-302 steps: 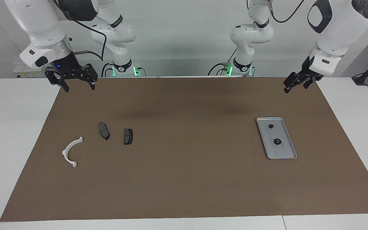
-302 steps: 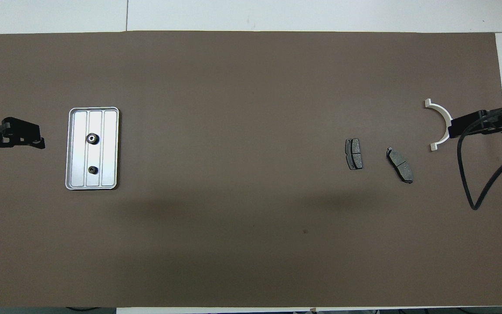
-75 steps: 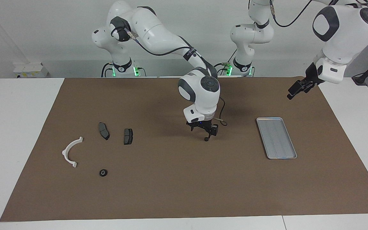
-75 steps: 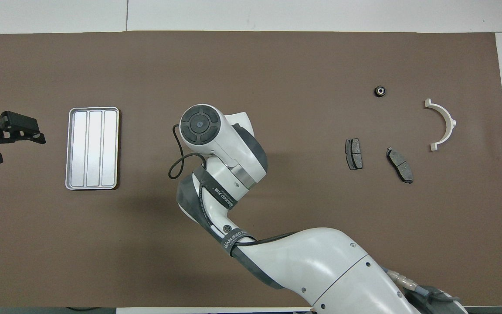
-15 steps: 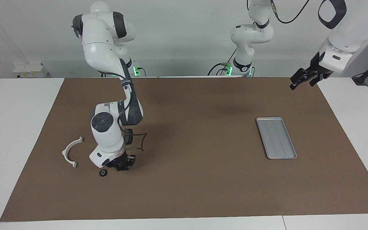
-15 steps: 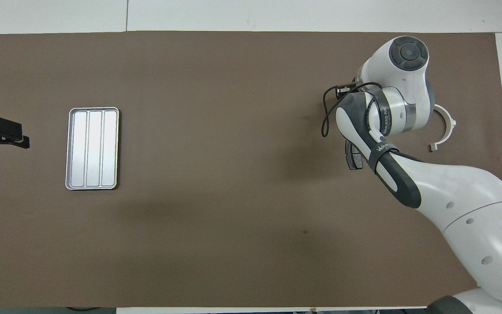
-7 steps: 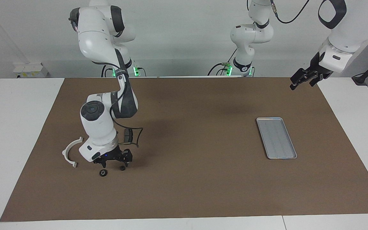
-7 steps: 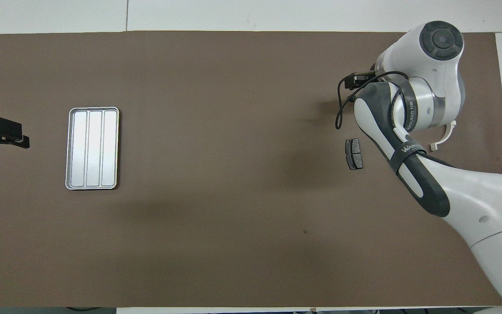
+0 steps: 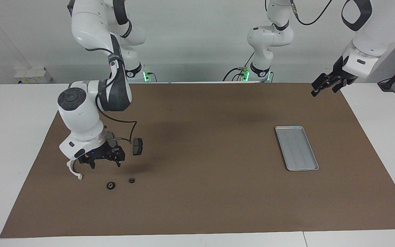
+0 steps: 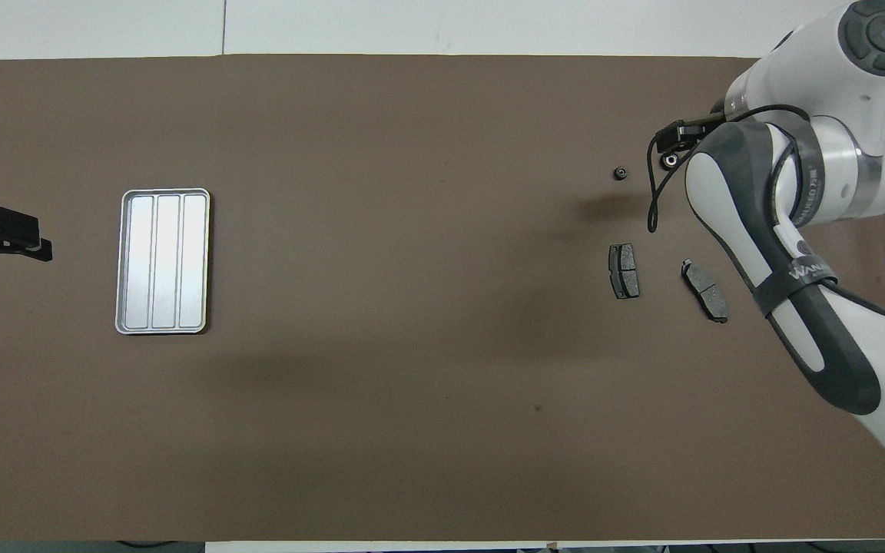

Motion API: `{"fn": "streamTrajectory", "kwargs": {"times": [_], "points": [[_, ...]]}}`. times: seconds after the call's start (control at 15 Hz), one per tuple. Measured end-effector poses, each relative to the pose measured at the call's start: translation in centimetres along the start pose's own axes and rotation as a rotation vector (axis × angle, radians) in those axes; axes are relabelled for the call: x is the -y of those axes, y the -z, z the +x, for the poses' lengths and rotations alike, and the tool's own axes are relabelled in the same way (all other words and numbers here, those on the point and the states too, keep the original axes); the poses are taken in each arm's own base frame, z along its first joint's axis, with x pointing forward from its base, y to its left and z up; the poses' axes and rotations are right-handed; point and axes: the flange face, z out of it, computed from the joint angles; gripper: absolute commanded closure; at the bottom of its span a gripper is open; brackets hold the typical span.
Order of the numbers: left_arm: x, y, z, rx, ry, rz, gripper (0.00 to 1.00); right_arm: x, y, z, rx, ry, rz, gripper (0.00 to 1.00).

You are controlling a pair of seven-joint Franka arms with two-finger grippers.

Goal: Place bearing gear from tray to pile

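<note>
A brown mat [image 9: 197, 192] covers a white bench [image 9: 15, 137]. The metal tray [image 9: 297, 148] lies flat toward the left arm's end of the bench, with nothing in it. Toward the right arm's end lies the pile: a white curved bracket [image 9: 75, 171], partly hidden by the right arm, and two dark brake pads [image 10: 624, 271] lying side by side, a little apart. Two small black bearing gears sit on the mat, farther from the robots than the pads and close to each other without touching: a larger one [image 9: 110, 185] and a smaller one [image 9: 132, 180]. The right tool [image 9: 103, 164] hangs above the mat just beside the bracket, over the gears; its fingers are spread wide apart and hold nothing. The left tool [image 9: 324, 85] waits in the air over the mat's edge at the left arm's end, well apart from the tray, also spread open and holding nothing.
</note>
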Motion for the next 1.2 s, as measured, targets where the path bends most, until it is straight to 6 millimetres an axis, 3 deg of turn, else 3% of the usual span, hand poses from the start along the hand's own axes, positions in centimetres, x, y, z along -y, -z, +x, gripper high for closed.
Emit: {"fn": "streamTrajectory", "kwargs": {"times": [0.4, 0.6, 0.94, 1.2], "points": [[0.0, 0.0, 0.0, 0.0, 0.0, 0.0, 0.0, -2.3, 13.2, -5.3, 0.041, 0.004, 0.006, 0.0], [0.0, 0.0, 0.0, 0.0, 0.0, 0.0, 0.0, -4.0, 18.2, -8.6, 0.04, -0.009, 0.057, 0.0], [0.0, 0.0, 0.0, 0.0, 0.0, 0.0, 0.0, -4.4, 22.9, -13.0, 0.042, -0.014, 0.071, 0.0], [0.0, 0.0, 0.0, 0.0, 0.0, 0.0, 0.0, -3.7, 23.4, -14.4, 0.09, -0.001, 0.073, 0.0]]}}
